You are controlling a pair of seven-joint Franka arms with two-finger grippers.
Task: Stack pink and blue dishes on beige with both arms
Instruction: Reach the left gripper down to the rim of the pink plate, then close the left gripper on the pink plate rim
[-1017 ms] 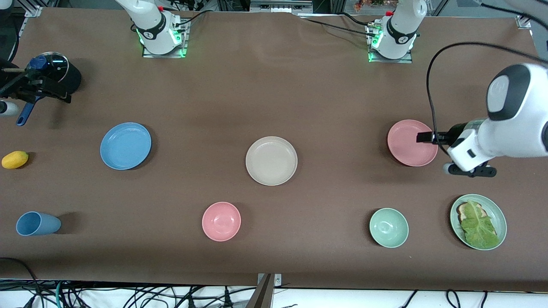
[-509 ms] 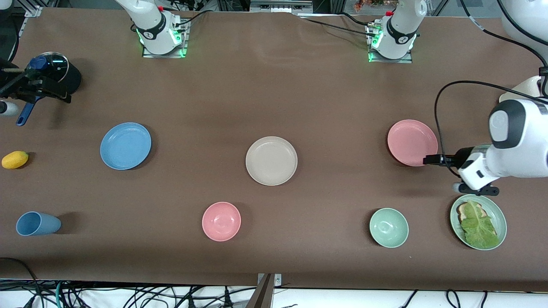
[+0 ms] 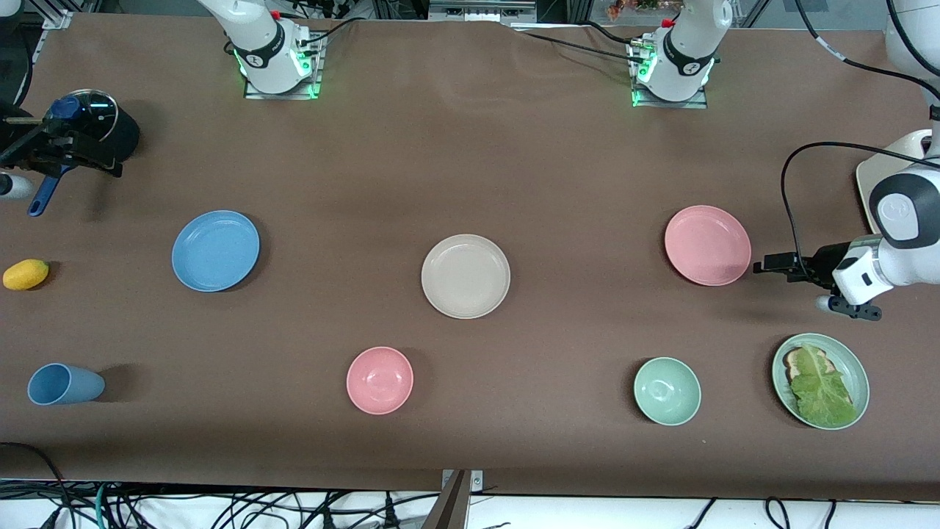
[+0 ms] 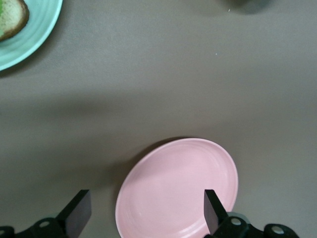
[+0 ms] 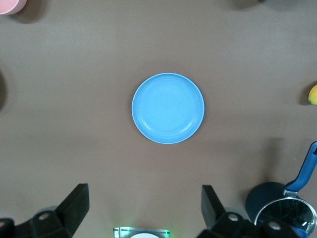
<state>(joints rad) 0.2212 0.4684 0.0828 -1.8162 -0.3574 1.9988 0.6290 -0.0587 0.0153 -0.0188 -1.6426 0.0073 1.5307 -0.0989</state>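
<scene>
The brown table (image 3: 470, 147) carries everything, and the two white arms are the biggest things over it. The left arm (image 3: 899, 242) reaches in from the table edge at its own end, and the left gripper (image 3: 771, 263) hangs just beside the pink plate (image 3: 707, 245), not touching it; in the left wrist view its two black fingers (image 4: 79, 213) stand wide apart with nothing between them, the pink plate lying on the table below. The right arm (image 3: 250, 37) shows little more than its base and gripper in the front view; the right gripper (image 5: 143, 208) is up over the table near that base, its jaws spread wide and empty, looking down on the blue plate (image 5: 168, 108). The three equal plates lie flat in a rough row, well apart: the blue plate toward the right arm's end, the beige plate (image 3: 465, 276) in the middle with nothing on it, the pink plate toward the left arm's end. A green plate (image 3: 852, 353) with toast and a lettuce leaf (image 3: 819, 386) sits nearer the front camera than the pink plate. A black pot (image 3: 103, 128) with a blue-knobbed lid stands at the right arm's end. Nearer the camera lie a pink bowl (image 3: 380, 380), a green bowl (image 3: 667, 391) and a tipped blue cup (image 3: 64, 383). A small yellow lemon (image 3: 26, 274) lies beside the blue plate.
</scene>
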